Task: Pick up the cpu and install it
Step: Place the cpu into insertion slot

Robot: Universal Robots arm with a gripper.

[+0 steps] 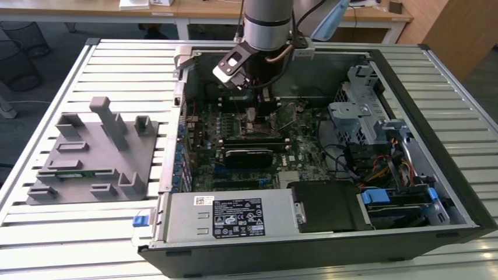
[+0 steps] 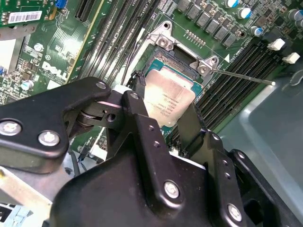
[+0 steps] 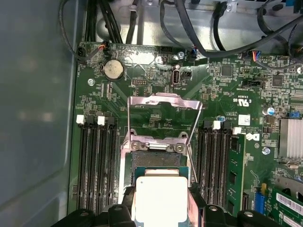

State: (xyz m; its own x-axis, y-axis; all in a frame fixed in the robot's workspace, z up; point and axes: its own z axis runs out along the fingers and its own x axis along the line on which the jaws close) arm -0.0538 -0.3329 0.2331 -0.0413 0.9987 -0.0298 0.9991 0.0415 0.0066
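The cpu (image 2: pixel 171 93), a flat square chip with a silvery top, sits between my gripper's black fingers (image 2: pixel 136 111), which press against two of its opposite edges. My gripper (image 2: pixel 165 103) is shut on it. The chip hangs low over the open socket (image 2: pixel 163 64) of the green motherboard; whether it rests in the socket I cannot tell. In the first wrist view the cpu (image 3: pixel 161 191) covers most of the socket, and the metal load plate (image 3: pixel 163 100) is swung open beyond it. In the exterior view my gripper (image 1: pixel 253 111) reaches down into the open computer case (image 1: pixel 459 192).
Memory slots (image 3: pixel 94 165) flank the socket on both sides. A thin socket lever (image 2: pixel 241 76) sticks out beside it. A grey fixture tray (image 1: pixel 90 157) holding a green memory stick (image 1: pixel 78 172) lies on the exterior view's left. The power supply (image 1: pixel 225 216) and drive cage (image 1: pixel 362 125) crowd the case.
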